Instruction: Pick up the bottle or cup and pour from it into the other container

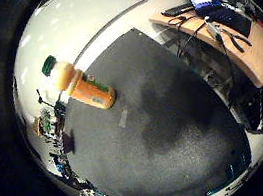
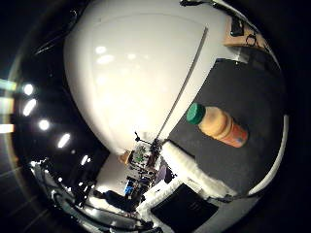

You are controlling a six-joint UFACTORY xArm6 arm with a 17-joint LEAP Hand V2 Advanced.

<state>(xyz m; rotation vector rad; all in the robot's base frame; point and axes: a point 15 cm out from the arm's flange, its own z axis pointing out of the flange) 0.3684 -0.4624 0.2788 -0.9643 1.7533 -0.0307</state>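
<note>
An orange bottle (image 1: 85,87) with a green cap and a label sits on a dark grey mat (image 1: 168,124), near the mat's edge. I cannot tell whether it stands or lies. It also shows in the right thumb side palm view (image 2: 222,125), on the mat (image 2: 248,92). My right hand (image 2: 194,173) is above the mat and away from the bottle. A white finger of it reaches straight into the view and holds nothing. No second container is in sight.
A white surface (image 2: 126,78) lies beside the mat. A wooden desk (image 1: 243,48) with a laptop stands beyond the mat's far side. Small clutter (image 1: 50,125) lies past the bottle, off the mat.
</note>
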